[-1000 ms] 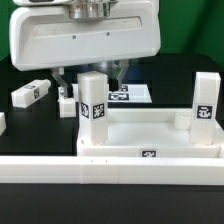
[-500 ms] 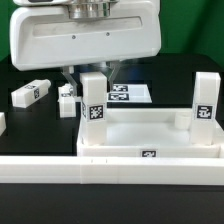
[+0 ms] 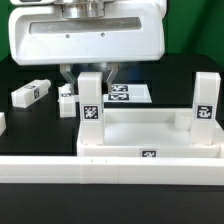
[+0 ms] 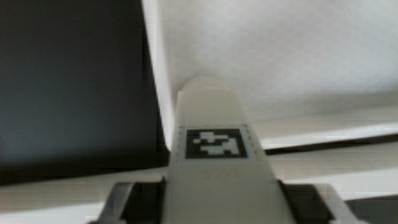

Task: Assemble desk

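Note:
The white desk tabletop (image 3: 115,148) lies with its rim up at the front of the black table. One leg block (image 3: 90,103) stands upright at the tabletop's corner on the exterior view's left, tag facing the camera. My gripper (image 3: 88,74) reaches down from above and is shut on this leg's upper part, a finger on each side. In the wrist view the same leg (image 4: 217,140) runs away from the gripper (image 4: 222,206), with dark pads pressed against both flanks. A second leg (image 3: 204,104) stands upright at the corner on the exterior view's right.
Two loose leg blocks (image 3: 32,92) (image 3: 67,96) lie on the black table behind the tabletop toward the exterior view's left. The marker board (image 3: 132,95) lies flat behind the held leg. A long white border bar (image 3: 110,172) runs along the front.
The fingers have come together from a wide stance onto the upright leg on the exterior view's left. That leg has turned clearly about its upright axis; the rest is unmoved.

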Controlling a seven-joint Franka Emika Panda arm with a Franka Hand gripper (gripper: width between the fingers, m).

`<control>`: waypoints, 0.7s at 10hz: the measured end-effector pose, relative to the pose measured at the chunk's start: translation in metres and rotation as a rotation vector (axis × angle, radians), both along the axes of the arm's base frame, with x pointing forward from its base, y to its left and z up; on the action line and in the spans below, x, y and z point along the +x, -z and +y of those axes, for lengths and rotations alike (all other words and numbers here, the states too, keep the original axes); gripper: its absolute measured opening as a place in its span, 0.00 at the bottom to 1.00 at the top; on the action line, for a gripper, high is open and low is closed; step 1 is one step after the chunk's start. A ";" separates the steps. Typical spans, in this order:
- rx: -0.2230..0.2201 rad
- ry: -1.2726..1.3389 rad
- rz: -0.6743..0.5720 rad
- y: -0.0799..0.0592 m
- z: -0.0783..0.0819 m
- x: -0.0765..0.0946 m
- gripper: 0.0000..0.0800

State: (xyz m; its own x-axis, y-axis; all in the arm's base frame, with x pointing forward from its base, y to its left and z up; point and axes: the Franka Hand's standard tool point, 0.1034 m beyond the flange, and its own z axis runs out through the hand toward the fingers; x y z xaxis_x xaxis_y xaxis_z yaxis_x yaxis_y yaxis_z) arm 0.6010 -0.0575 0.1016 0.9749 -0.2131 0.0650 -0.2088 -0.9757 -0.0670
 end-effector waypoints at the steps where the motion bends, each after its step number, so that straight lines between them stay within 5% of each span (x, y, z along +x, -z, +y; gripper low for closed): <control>1: 0.007 0.092 0.005 0.000 0.000 0.000 0.36; 7: 0.070 0.589 0.021 0.000 0.000 0.001 0.36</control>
State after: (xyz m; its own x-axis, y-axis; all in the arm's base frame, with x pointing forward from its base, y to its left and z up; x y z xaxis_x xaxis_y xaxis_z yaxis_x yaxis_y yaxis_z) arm 0.6021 -0.0577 0.1014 0.6919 -0.7219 0.0132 -0.7160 -0.6883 -0.1168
